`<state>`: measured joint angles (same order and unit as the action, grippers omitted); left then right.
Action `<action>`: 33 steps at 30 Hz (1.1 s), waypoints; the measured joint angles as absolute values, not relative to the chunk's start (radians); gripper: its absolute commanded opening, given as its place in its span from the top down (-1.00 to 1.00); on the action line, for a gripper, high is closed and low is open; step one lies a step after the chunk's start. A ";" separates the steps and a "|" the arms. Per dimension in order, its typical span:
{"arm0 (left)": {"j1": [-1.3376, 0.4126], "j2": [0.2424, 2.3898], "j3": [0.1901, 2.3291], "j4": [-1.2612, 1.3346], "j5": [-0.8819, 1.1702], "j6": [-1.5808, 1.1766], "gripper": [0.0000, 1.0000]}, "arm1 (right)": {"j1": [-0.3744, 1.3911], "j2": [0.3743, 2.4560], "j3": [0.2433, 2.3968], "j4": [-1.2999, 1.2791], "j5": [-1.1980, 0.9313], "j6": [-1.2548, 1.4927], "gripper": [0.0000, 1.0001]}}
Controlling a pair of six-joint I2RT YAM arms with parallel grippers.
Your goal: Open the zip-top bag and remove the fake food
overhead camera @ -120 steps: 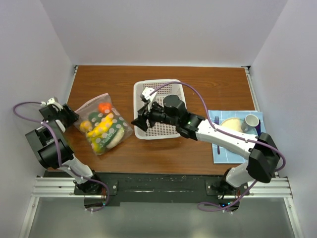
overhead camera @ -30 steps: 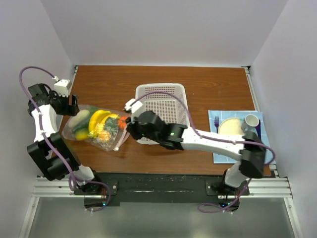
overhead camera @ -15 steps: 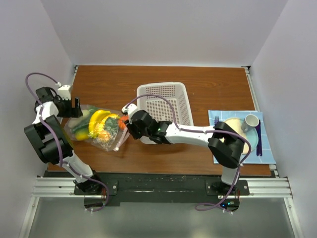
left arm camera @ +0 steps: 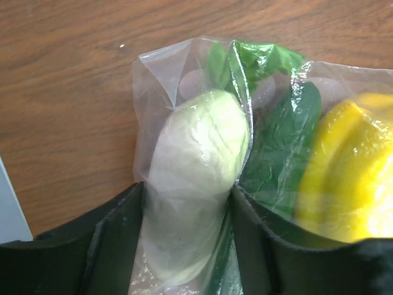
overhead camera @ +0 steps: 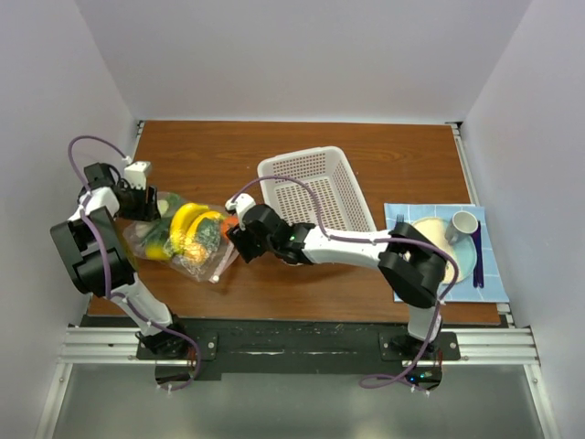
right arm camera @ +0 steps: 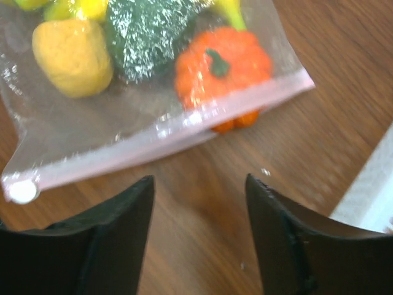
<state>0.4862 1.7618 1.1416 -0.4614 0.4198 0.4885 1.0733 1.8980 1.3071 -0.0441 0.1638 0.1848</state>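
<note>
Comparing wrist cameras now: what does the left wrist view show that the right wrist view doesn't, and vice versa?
Left wrist only: the left gripper still open, closing on a corner of the clear zip-top plastic bag, its fingers on either side of a pale whitish-green fake vegetable inside, a yellow plastic banana beside it. Right wrist only: the bag's pink zip strip with its white slider, an orange pumpkin-shaped piece, a tan-yellow piece, and the open right gripper over the brown wooden table. Both: the bag, dark green fake food inside it, and the table.
</note>
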 measured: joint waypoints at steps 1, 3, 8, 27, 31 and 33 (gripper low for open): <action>0.480 1.762 1.140 -0.458 0.415 0.491 0.03 | 1.073 1.922 1.324 -0.039 0.165 0.179 -0.78; 0.468 1.761 1.139 -0.452 0.406 0.496 0.25 | 1.073 1.963 1.346 -0.033 0.165 0.167 -0.82; 0.448 1.761 1.139 -0.437 0.377 0.502 0.92 | 1.069 2.031 1.369 -0.028 0.176 0.147 -0.89; 0.324 1.762 1.132 -0.380 0.238 0.563 1.00 | 1.050 2.155 1.409 0.215 0.179 0.115 -0.80; 0.324 1.755 1.119 -0.368 0.239 0.565 1.00 | 1.036 2.172 1.401 0.215 0.151 0.145 -0.30; 0.326 1.751 1.113 -0.364 0.242 0.565 1.00 | 1.026 2.168 1.388 0.233 0.138 0.157 0.03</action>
